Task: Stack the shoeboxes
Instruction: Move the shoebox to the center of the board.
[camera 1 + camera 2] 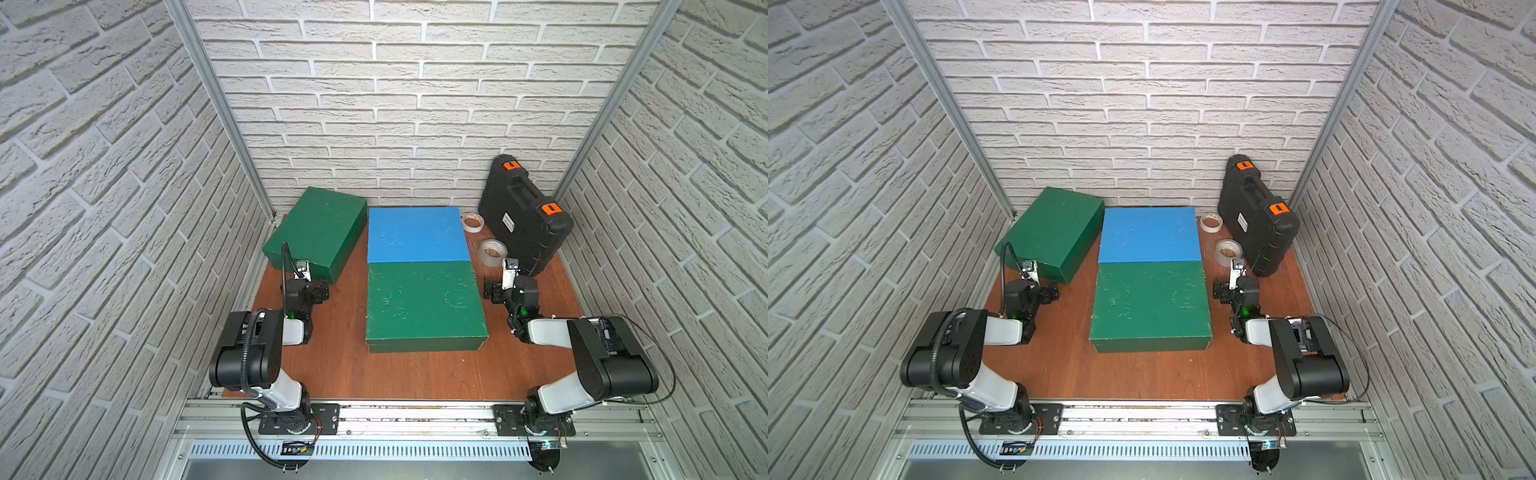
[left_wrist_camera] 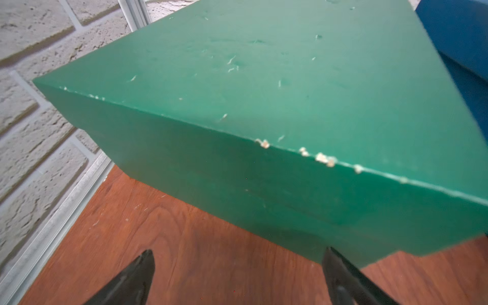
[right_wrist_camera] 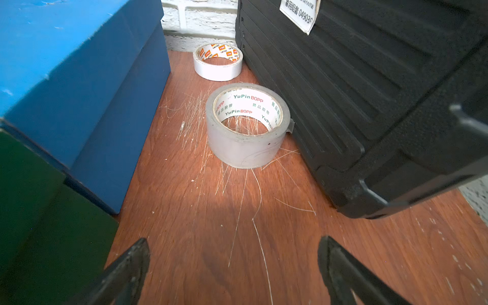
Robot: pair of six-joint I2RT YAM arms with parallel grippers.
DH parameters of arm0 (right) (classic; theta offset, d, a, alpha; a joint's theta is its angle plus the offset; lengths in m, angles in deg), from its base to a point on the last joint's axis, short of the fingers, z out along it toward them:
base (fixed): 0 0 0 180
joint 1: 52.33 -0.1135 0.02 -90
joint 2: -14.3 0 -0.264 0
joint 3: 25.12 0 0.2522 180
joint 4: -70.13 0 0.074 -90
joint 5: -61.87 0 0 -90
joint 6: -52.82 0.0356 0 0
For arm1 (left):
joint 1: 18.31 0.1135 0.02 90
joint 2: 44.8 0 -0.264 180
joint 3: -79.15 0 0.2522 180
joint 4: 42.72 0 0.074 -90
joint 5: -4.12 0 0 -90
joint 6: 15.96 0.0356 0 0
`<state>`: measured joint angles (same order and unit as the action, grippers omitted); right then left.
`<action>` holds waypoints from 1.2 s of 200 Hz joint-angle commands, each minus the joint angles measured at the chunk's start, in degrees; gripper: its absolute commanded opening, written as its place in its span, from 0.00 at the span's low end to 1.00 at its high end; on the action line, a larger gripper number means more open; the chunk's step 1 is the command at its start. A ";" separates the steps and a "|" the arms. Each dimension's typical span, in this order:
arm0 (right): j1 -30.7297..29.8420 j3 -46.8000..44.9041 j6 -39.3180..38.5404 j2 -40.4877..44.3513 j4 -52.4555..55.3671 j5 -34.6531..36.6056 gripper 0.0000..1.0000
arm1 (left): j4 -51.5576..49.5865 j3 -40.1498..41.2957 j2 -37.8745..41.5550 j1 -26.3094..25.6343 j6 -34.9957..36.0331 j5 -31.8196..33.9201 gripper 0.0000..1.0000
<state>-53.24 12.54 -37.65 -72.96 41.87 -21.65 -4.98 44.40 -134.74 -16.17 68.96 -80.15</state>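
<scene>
Since left fingers and right fingers stand spread and empty, the green shoebox left of centre, likely light stiff cardboard, wants gripping by opposite sides.

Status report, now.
Left gripper, right gripper open, empty. Blue cardboard shoebox, two dark green cardboard shoeboxes unstacked. Two tape rolls, black plastic case near right gripper.
</scene>
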 commanded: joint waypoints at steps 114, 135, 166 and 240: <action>-1.21 -1.17 -0.79 3.44 -0.71 -8.41 0.99 | 2.81 -0.32 -0.08 0.44 0.28 -0.11 0.98; -0.85 -0.69 -0.47 2.99 -0.35 -8.72 0.99 | 2.85 -0.28 -0.17 0.47 0.27 -0.10 0.98; 1.13 0.18 0.39 1.75 -1.03 -6.86 0.99 | 2.81 -0.31 -0.12 0.42 0.33 -0.11 0.98; 1.92 13.91 1.78 8.26 27.96 -5.38 1.00 | 3.02 -0.13 0.05 0.69 0.45 -0.61 0.98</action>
<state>-51.41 14.92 -37.12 -69.99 49.98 -28.08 -5.06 44.40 -134.71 -15.74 68.94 -80.43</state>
